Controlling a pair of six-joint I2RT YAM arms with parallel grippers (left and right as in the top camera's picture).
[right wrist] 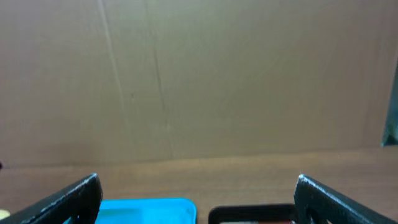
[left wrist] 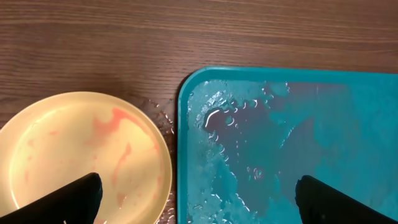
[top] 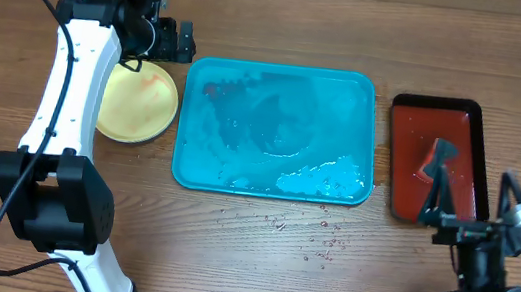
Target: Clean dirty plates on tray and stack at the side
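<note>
Overhead, a yellow-green plate [top: 135, 101] with faint red smears lies on the table [top: 256, 256] at 9 o'clock of the wet turquoise tray [top: 285, 71], just beside it. Its edge is hidden by the left arm [top: 72, 81]. The left gripper [left wrist: 198, 186] hangs spread above both. A dark red tray [top: 408, 135] sits at 3 o'clock. The right gripper [right wrist: 198, 186] is spread too. Whether other plates lie underneath, I cannot tell.

Three views, one desk [top: 256, 256].
Overhead looks straight down; left wrist sits close above tray [left wrist: 298, 137] and plate [left wrist: 81, 155]; right wrist looks level.
</note>
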